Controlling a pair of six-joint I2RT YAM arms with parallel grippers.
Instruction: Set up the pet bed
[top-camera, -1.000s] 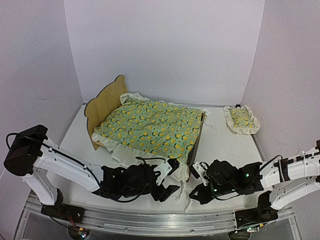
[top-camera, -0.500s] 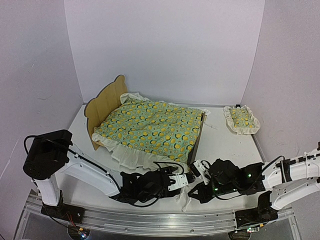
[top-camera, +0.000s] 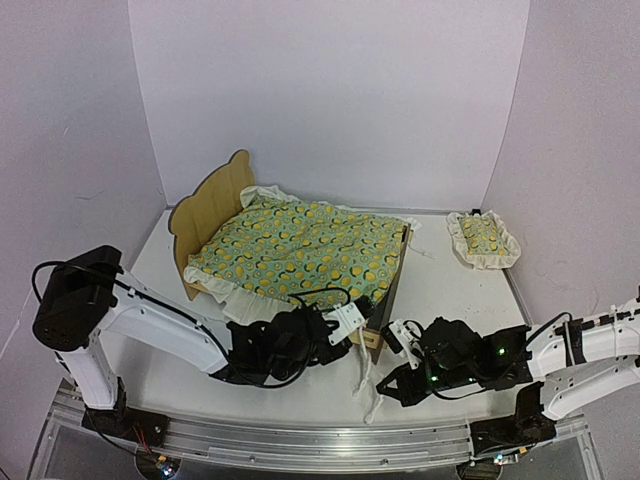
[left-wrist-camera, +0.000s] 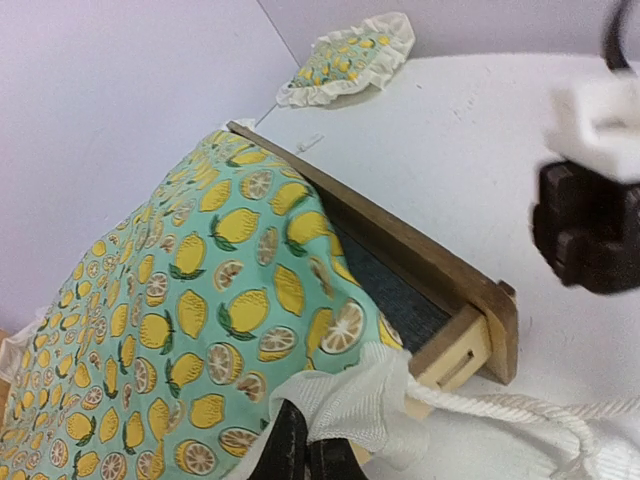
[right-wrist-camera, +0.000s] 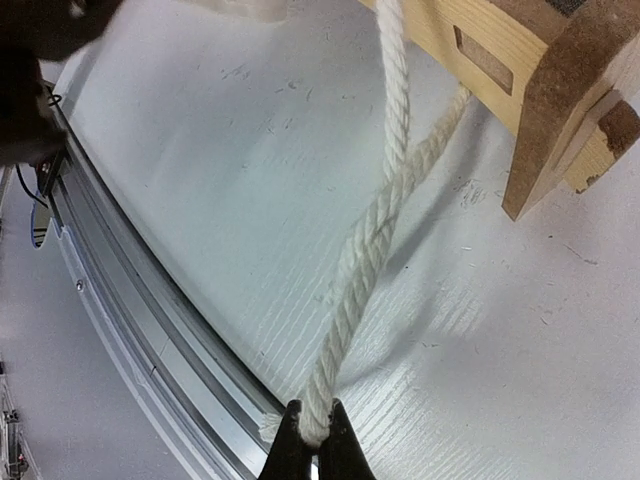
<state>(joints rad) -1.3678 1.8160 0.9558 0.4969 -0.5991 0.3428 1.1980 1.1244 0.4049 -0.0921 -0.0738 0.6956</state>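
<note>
A green lemon-print blanket (top-camera: 300, 255) with a cream ruffle lies spread out, its ruffled edge spilling onto the white worktop (top-camera: 460, 295) on the near-left side. A small matching pillow (top-camera: 482, 238) lies flat in the far right corner, well apart from the blanket, near the wall. A twisted white cord (right-wrist-camera: 375, 230) trails across the scuffed worktop towards the metal rail (top-camera: 300, 440) at its near edge

My top camera looks down from six o'clock toward twelve, taking in the whole counter (top-camera: 450, 290). Both wrist cameras sit close and low, sharing the pet bed's (left-wrist-camera: 470, 345) foot corner with it.
</note>
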